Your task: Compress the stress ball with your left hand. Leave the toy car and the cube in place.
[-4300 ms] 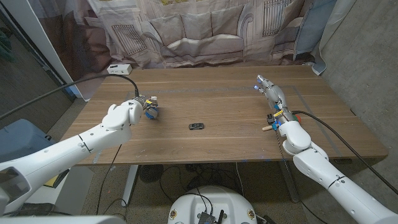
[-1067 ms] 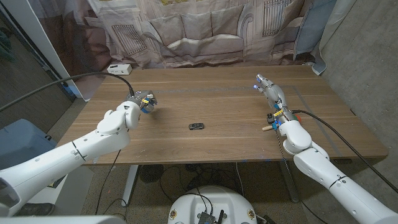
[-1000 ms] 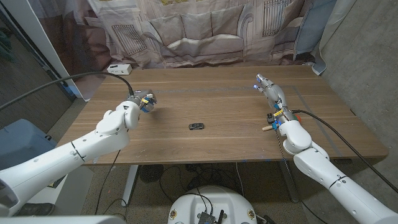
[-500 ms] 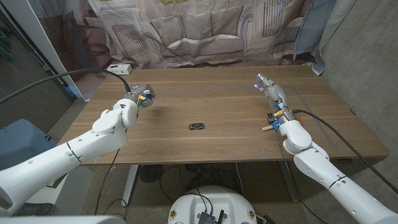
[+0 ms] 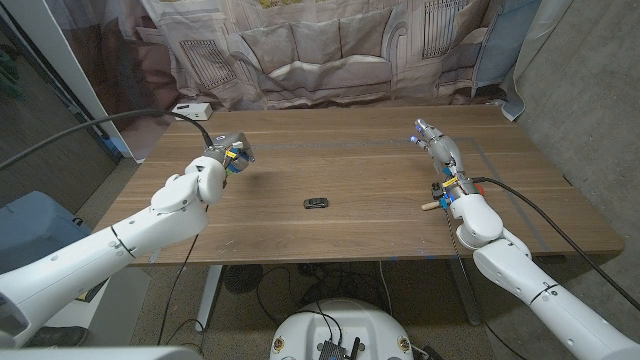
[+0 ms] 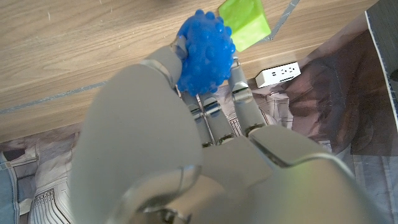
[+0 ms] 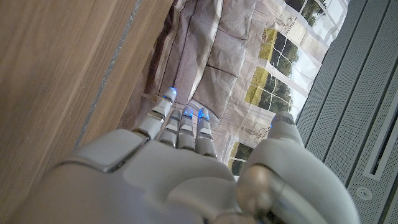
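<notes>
The left robot hand (image 5: 226,160) was over the table's (image 5: 380,210) left part, its fingers (image 6: 239,102) curled around the blue knobbly stress ball (image 6: 205,50). In the left wrist view the ball sat pinned between the thumb on one side and the other fingers on the other, with most of its bumpy surface showing beyond the fingertips. The ball was lifted clear of the table. In the head view the ball itself was mostly hidden by the hand.

A green cube (image 6: 244,23) lay on the table just beyond the ball, close to the left robot hand's fingertips; the ball overlapped one of its edges in the left wrist view, and whether the two touched could not be told. Past the cube, near the table's far edge, sat a white box (image 5: 191,109) with small sockets on its side.

The toy car (image 5: 316,202), small and dark, stood on the table well apart from the left robot hand, toward the right robot hand and roughly midway between the two.

The right robot hand (image 5: 437,148) was over the table's right part with its fingers (image 7: 185,127) extended, close together and holding nothing; their tips glowed blue. A printed curtain (image 5: 330,50) showing a sofa hung behind the table, beyond both robot hands.
</notes>
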Tool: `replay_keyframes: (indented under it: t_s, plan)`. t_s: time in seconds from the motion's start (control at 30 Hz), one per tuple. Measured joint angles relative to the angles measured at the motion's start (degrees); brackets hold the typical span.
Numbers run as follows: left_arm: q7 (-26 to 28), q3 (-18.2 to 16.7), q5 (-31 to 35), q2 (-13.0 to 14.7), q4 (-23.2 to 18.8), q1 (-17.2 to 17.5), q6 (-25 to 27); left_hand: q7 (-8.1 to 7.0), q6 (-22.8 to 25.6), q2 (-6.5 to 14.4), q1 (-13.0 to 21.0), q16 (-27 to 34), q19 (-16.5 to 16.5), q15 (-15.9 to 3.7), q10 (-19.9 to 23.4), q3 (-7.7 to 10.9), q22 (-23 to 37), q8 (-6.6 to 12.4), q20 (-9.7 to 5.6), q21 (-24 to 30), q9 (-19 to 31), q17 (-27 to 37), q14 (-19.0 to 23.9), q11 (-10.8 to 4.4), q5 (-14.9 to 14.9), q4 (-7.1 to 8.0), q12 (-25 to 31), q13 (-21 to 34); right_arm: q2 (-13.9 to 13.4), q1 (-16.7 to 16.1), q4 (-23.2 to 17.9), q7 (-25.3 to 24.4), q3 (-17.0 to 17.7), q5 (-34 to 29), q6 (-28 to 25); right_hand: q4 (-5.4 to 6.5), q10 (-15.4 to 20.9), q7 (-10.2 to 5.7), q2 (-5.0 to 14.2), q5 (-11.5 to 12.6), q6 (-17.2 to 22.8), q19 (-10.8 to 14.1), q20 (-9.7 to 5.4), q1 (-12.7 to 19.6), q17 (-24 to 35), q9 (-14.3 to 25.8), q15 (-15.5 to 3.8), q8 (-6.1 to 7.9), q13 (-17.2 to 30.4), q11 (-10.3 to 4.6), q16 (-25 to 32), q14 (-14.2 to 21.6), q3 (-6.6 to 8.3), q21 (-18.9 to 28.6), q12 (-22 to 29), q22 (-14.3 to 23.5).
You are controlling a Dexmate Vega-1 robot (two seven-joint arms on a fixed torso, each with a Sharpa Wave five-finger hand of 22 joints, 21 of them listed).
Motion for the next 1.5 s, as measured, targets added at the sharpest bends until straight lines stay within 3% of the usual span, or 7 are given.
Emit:
replay_keyframes:
  t_s: [0.43,0.53,0.6,0.87,1.07,1.23,1.5]
  plan:
    - [2.4,-0.3,-2.1,-1.1,0.9,0.0,-0.3,0.39,2.8,-1.5,1.5,1.1,0.6,0.12,2.0,0.07,-0.2,0.46,0.62,2.8,-0.4,1.0,1.6,-0.32,0.0,-0.07,0.4,1.2,0.1,-0.1,-0.1,-0.3,0.1,-0.1,-0.1,0.00,0.0,0.00,0.00,0.0,0.0,0.0,0.00,0.0,0.1,0.0,0.00,0.00,0.0,0.00,0.0,0.0,0.00,0.0,0.0,0.0]
    - [2.5,-0.3,-2.2,-1.1,1.0,-0.1,-0.3,-0.25,-0.4,-1.5,1.5,-0.7,-1.1,0.10,-0.6,-0.24,-0.2,-1.58,-1.08,2.8,-0.5,1.0,1.5,-0.26,0.0,0.25,-1.0,2.4,0.1,0.0,-0.1,-0.3,0.1,-0.1,-0.1,0.00,0.0,0.00,0.00,0.0,0.0,0.0,0.00,0.0,0.1,0.0,0.00,0.00,0.0,0.00,0.0,0.0,0.00,0.0,0.0,0.0]
    - [2.6,-0.1,-2.2,-1.1,1.0,-0.3,-0.1,-0.43,-3.3,-1.5,1.5,-2.5,-2.5,-0.96,-3.4,-1.15,-0.1,-3.13,-2.49,2.8,-0.3,1.0,0.5,-0.04,0.0,1.16,-2.7,2.6,0.2,0.0,-0.1,-0.4,0.1,-0.1,-0.2,0.00,0.0,0.00,0.00,0.0,0.0,0.0,0.00,0.0,0.1,0.0,0.00,0.00,0.0,0.00,0.0,0.0,0.00,0.0,0.0,0.0]
    - [0.6,1.3,-1.8,-0.1,1.2,-1.8,0.3,0.21,-7.3,2.0,-2.0,-4.3,-2.1,-2.28,-6.5,-4.81,-0.7,-5.57,-4.12,3.3,0.0,0.3,-0.8,1.33,0.0,4.82,-5.3,2.0,0.3,0.3,-0.1,-0.5,-0.1,-0.3,-0.4,0.00,0.0,0.00,0.00,0.0,0.0,0.0,0.00,0.0,0.1,0.0,0.00,0.00,0.0,0.00,0.0,0.0,0.00,0.0,0.0,0.0]
    - [-1.6,2.2,-1.6,0.8,1.5,-3.3,-0.1,0.19,-9.5,3.5,-4.1,-5.5,-2.1,-1.93,-8.3,-5.43,-1.0,-6.84,-5.18,3.3,0.0,0.0,-2.2,1.27,0.0,5.44,-6.7,1.5,0.4,0.6,0.0,-0.6,-0.2,-0.5,-0.5,0.00,0.0,0.00,0.00,0.0,0.0,0.0,0.00,0.0,0.1,0.0,0.00,0.00,0.0,0.00,0.0,0.0,0.00,0.0,0.0,0.0]
    - [-3.1,2.7,-1.2,1.2,1.7,-4.1,-0.3,-0.01,-10.9,2.9,-6.3,-6.3,-2.7,-0.95,-9.7,-5.58,-1.2,-7.53,-5.89,2.7,0.0,0.0,-4.0,1.23,0.0,6.08,-7.6,1.4,0.6,0.8,0.3,-0.7,-0.3,-0.6,-0.5,0.00,0.0,0.00,0.00,0.0,0.0,0.0,0.00,0.0,0.1,0.0,0.00,0.00,0.0,0.00,0.0,0.0,0.00,0.0,0.0,0.0]
    - [-4.7,3.2,-0.7,1.6,2.3,-5.1,-0.5,0.08,-12.5,2.5,-7.6,-6.5,-3.3,-0.71,-10.8,-6.00,-1.2,-8.39,-5.74,2.2,-0.2,-0.1,-4.9,1.30,0.0,6.13,-8.2,1.4,0.9,1.3,0.7,-0.8,-0.5,-0.8,-0.5,0.00,0.0,0.00,0.00,0.0,0.0,0.0,0.00,0.0,0.1,0.0,0.00,0.00,0.0,0.00,0.0,0.0,0.00,0.0,0.0,0.0]
